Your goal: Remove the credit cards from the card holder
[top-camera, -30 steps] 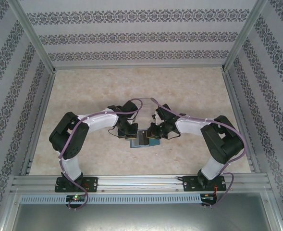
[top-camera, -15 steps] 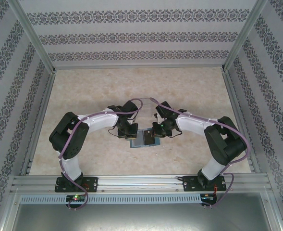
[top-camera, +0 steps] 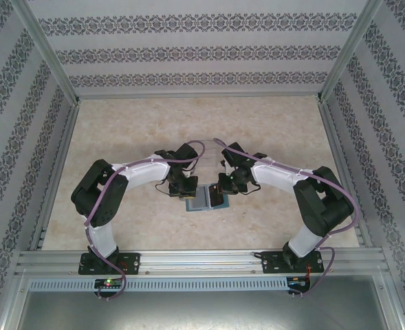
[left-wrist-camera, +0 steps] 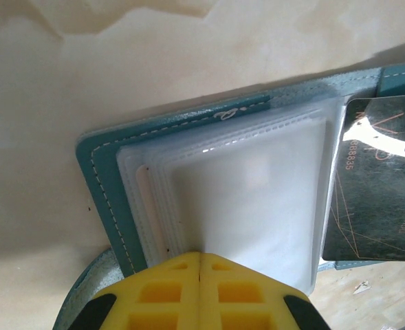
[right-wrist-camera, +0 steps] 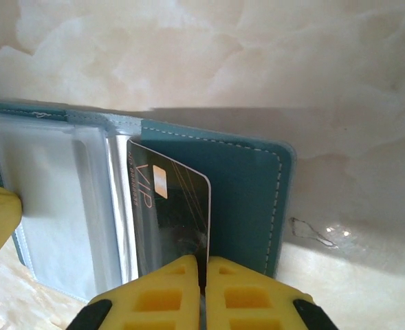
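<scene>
One dark credit card (right-wrist-camera: 177,206) sits partly drawn from the open card holder (right-wrist-camera: 247,185), flat on the tabletop (right-wrist-camera: 257,69) between the arms; a straight pull along the pocket, holder pinned, looks advisable. The right gripper (right-wrist-camera: 202,271) clamps the card's near edge, the left gripper (left-wrist-camera: 199,271) is closed on the holder's clear sleeves (left-wrist-camera: 250,192); both arms fold inward, wrists low.

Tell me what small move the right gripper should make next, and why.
Probably draw the right gripper straight back, sliding the dark card out of the card holder. Its fingers are shut on the card's edge, and the left gripper is shut on the holder's clear sleeves.
</scene>
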